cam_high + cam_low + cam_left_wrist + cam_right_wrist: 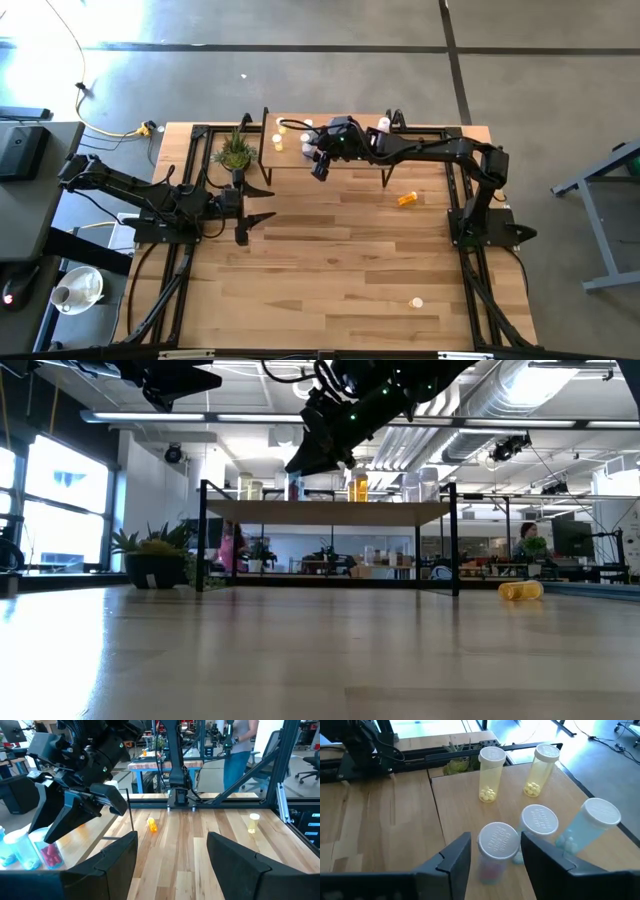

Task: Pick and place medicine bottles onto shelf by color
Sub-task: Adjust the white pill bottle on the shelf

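On the near part of the light-wood plank bench [340,280], well short of the shelf, a small pale-yellow pill bottle with a white cap [416,302] stands alone. Nearer the shelf, out beyond its right front leg, an orange pill bottle [407,199] lies on its side on the bench. To the shelf's left and a little nearer than it, the left tool [256,203] waits with its two dark fingers spread wide and nothing between them. The low light-wood shelf on thin black metal legs [355,150] sits at the far edge of the bench, with a small green potted plant in a dark pot [236,153] just beside its left end. The right tool [495,855] hangs over the shelf's left half, its fingers parted on either side of a pinkish pill bottle with a white cap [496,851] that stands on the board; whether the fingers touch it cannot be told. Just beside that bottle stand two pale-blue white-capped bottles [537,827], and beyond them, towards the plant end, two yellow white-capped bottles [490,775].
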You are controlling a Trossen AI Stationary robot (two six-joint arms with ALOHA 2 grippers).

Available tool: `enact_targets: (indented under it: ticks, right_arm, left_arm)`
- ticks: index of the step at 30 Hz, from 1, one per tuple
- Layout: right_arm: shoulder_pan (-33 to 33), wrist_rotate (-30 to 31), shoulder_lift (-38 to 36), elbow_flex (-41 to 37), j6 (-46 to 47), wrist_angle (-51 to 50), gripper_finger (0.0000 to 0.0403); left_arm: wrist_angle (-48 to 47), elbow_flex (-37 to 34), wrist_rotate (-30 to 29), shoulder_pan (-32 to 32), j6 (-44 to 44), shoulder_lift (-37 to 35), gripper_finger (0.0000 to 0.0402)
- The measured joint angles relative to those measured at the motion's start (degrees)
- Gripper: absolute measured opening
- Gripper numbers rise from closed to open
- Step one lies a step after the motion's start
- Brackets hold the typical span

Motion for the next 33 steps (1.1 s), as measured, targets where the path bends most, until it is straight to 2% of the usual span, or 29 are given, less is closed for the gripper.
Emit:
enact_targets:
  ticks: [18,25,33]
  right_arm:
    - [0.0,1.2,-2.9,0.0,-0.2,1.1,0.0167]
    - [0.4,1.1,-9.4,0.0,3.7,-4.4,0.0167]
    - [1.0,1.6,-18.6,0.0,10.4,-18.9,0.0167]
  left_arm:
    - [-0.1,0.0,0.0,0.0,0.0,0.0,0.0229]
    - [-0.5,0.0,0.0,0.0,0.0,0.0,0.0229]
    - [-0.5,0.0,0.0,0.0,0.0,0.0,0.0229]
